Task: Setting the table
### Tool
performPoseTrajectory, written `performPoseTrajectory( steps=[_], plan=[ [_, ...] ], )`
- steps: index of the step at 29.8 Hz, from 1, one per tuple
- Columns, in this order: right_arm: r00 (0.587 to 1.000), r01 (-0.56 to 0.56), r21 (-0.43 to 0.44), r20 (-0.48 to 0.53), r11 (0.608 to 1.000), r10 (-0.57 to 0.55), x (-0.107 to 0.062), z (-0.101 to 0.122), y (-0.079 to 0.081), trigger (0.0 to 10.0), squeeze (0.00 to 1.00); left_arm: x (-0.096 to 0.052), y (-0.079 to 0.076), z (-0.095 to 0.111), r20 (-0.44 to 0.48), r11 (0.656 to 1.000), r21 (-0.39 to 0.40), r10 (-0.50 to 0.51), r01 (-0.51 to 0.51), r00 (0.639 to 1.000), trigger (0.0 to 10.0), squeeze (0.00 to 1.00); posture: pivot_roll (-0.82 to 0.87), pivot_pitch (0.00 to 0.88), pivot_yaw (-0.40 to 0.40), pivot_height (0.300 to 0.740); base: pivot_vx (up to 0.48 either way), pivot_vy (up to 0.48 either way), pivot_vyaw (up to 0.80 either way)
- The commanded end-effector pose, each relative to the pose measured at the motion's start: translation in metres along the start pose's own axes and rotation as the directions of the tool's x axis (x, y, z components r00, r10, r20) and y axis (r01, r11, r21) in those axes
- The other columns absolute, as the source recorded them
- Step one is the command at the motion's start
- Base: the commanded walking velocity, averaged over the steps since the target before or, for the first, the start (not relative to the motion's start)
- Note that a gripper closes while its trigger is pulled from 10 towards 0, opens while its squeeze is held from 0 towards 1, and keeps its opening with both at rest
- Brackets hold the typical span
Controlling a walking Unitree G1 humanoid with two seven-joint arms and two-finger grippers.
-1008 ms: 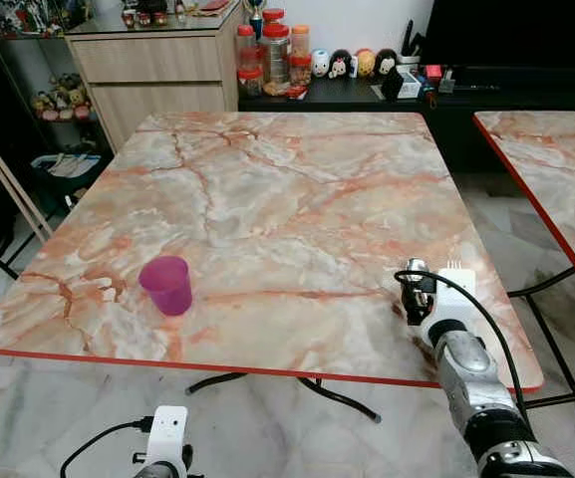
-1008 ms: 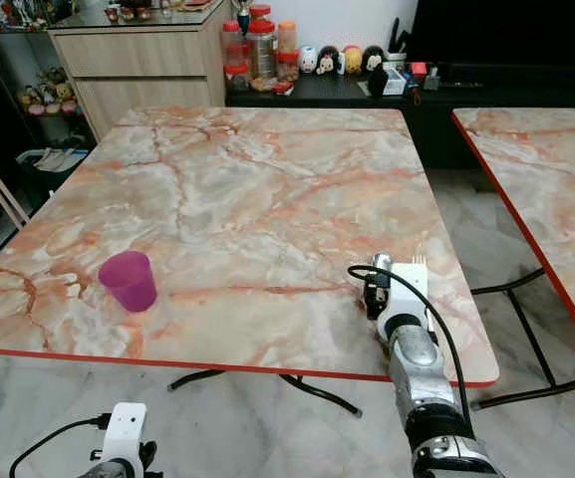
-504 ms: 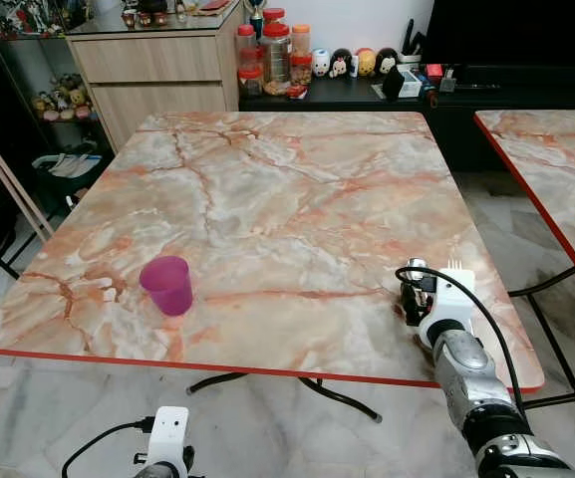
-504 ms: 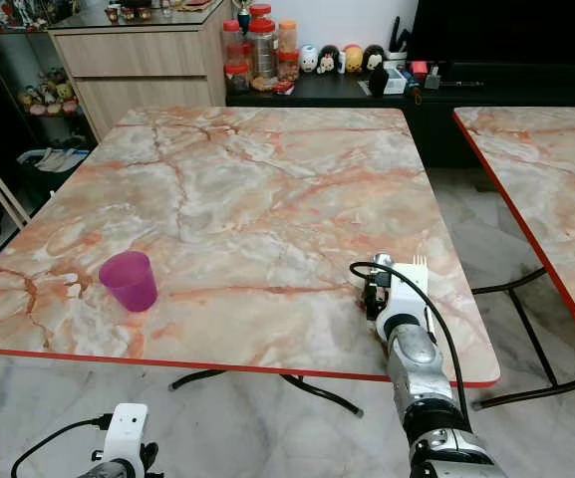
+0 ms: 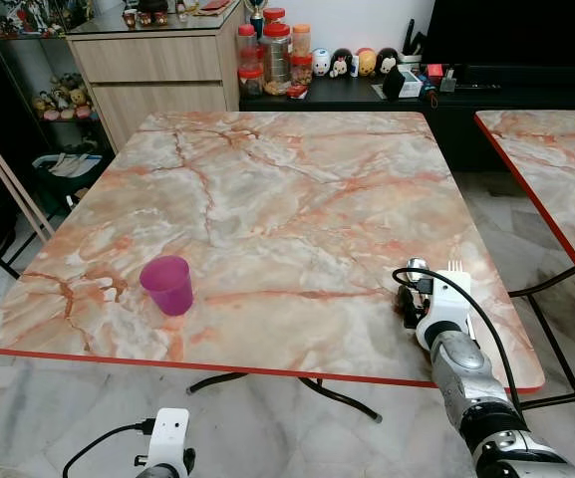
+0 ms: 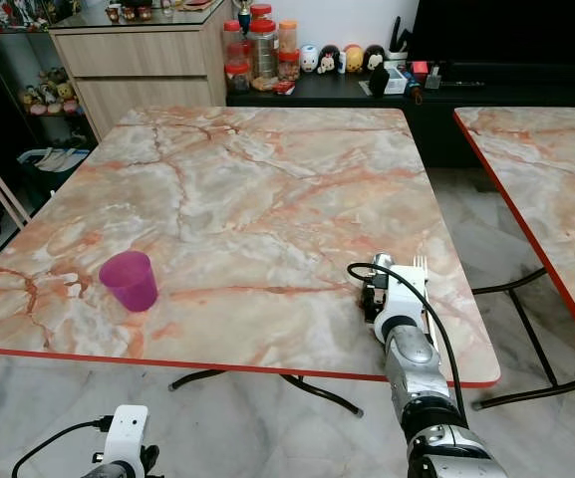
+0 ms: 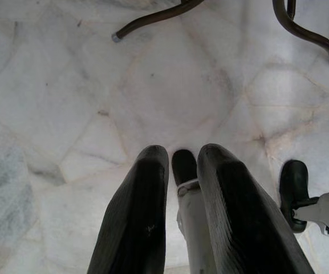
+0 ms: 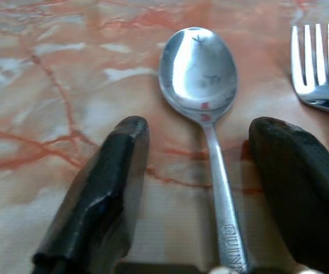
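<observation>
A metal spoon lies flat on the marble table near its front right corner. A fork lies just beside it. My right gripper rests low on the table, open, one finger on each side of the spoon's handle and not closed on it. In the eye views the spoon bowl and the fork tines stick out past the right wrist. A purple cup stands upright near the front left. My left gripper hangs over the floor, shut and holding nothing.
A second marble table stands to the right across a narrow gap. Behind the table are a wooden cabinet and a dark shelf with jars and small figures. Table legs cross the marble floor.
My right wrist has hardly moved at the spoon. The cup, spoon and fork have stayed put, and the left arm still hangs.
</observation>
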State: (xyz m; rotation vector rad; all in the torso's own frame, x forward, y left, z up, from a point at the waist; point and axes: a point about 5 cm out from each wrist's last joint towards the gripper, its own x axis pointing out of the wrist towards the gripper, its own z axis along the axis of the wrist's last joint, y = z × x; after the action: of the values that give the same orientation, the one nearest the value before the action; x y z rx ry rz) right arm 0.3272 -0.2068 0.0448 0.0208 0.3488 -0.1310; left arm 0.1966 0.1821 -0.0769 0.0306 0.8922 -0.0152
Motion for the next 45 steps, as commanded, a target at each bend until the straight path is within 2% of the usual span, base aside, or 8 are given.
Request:
performPoseTrajectory(
  steps=[1, 18, 24, 27, 35, 43, 44, 45],
  plan=[
    [1.0, 0.021, 0.014, -0.005, 1.0, -0.021, 0.003, 0.005, -0.001, 0.0, 0.0, -0.001, 0.0, -0.006, -0.027, 1.0, 0.002, -0.007, 0.007, 1.0, 10.0, 0.0, -0.06, 0.0, 0.03, 0.74, 0.0, 0.0, 0.0],
    [1.0, 0.015, 0.028, -0.026, 0.999, -0.014, 0.005, 0.009, -0.003, 0.0, 0.0, -0.001, -0.001, -0.005, -0.03, 1.0, -0.013, -0.018, 0.018, 0.999, 10.0, 0.0, -0.06, 0.0, 0.026, 0.74, 0.0, 0.0, 0.0],
    [0.999, -0.009, 0.027, -0.039, 1.0, 0.01, 0.004, 0.006, 0.002, 0.0, 0.0, -0.001, -0.001, -0.006, -0.033, 1.0, -0.013, -0.02, 0.019, 0.999, 10.0, 0.0, -0.06, 0.0, 0.027, 0.74, 0.0, 0.0, 0.0],
    [0.998, -0.036, 0.03, -0.041, 0.999, 0.038, 0.003, 0.004, 0.01, 0.0, 0.0, -0.001, 0.0, -0.007, -0.038, 1.0, -0.012, -0.02, 0.019, 0.999, 10.0, 0.0, -0.06, 0.0, 0.028, 0.74, 0.0, 0.0, 0.0],
    [0.998, -0.051, 0.032, -0.04, 0.998, 0.052, 0.003, 0.003, 0.014, 0.0, 0.0, -0.002, -0.001, -0.01, -0.044, 1.0, -0.01, -0.019, 0.018, 0.999, 10.0, 0.0, -0.06, 0.0, 0.027, 0.74, 0.0, 0.0, 0.0],
    [0.997, -0.077, 0.025, -0.008, 0.997, 0.077, 0.004, 0.009, 0.02, 0.0, 0.0, -0.001, -0.001, -0.009, -0.044, 1.0, -0.013, -0.015, 0.014, 0.999, 10.0, 0.0, -0.06, 0.0, 0.02, 0.74, 0.0, 0.0, 0.0],
    [0.994, -0.099, 0.016, 0.043, 0.995, 0.098, 0.004, 0.016, 0.024, 0.0, 0.0, -0.001, -0.001, -0.009, -0.042, 1.0, -0.016, -0.012, 0.011, 0.999, 10.0, 0.0, -0.05, 0.0, 0.019, 0.74, 0.0, 0.0, 0.0],
    [0.988, -0.118, 0.003, 0.097, 0.993, 0.118, 0.004, 0.023, 0.028, 2.0, 0.0, -0.001, -0.001, -0.008, -0.041, 1.0, -0.019, -0.009, 0.009, 0.999, 10.0, 0.0, -0.05, 0.0, 0.02, 0.74, 0.0, 0.0, 0.0]
  ],
)
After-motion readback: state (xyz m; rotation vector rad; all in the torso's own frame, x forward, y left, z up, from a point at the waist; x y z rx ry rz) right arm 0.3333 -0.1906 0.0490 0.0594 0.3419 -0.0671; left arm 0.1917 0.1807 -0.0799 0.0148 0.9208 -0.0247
